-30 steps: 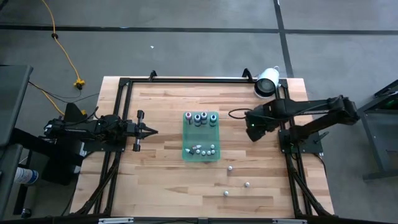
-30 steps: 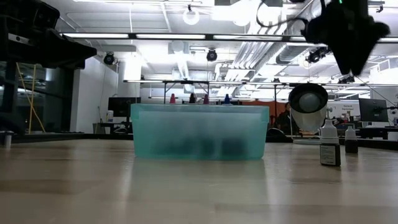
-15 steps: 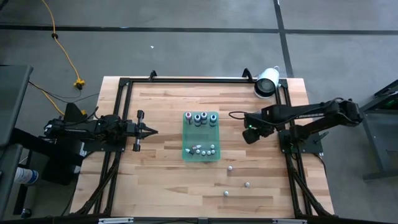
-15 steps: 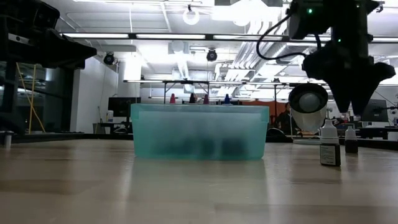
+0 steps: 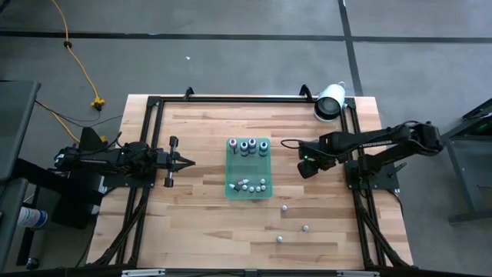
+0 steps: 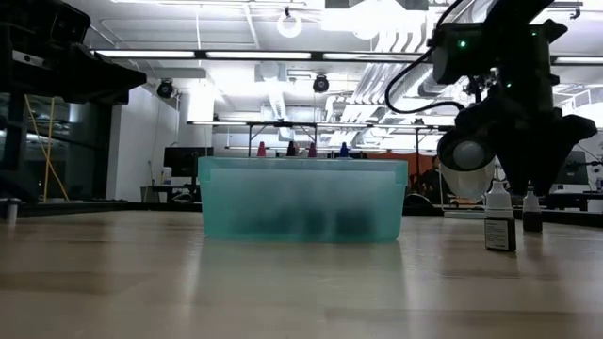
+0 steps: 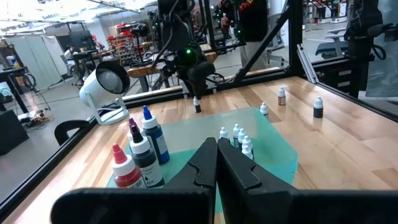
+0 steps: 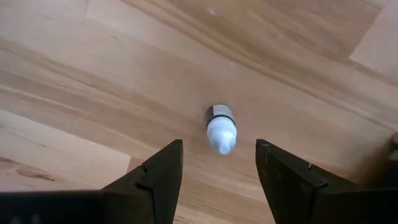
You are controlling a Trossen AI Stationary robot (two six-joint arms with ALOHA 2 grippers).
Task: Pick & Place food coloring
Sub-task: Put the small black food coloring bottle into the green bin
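One small food coloring bottle stands upright on the table, right of the green tray. Both wrist views show it, framed between the right gripper's spread fingers, untouched; from above, the gripper hides it. More bottles fill the tray, and three others stand in front of it. The left gripper waits left of the tray, fingers pressed together. No label writing is readable.

Robotics lab or workshop. Behind the wooden table: benches with monitors, exposed ceiling ducts, strip lights. Concrete floor around it.
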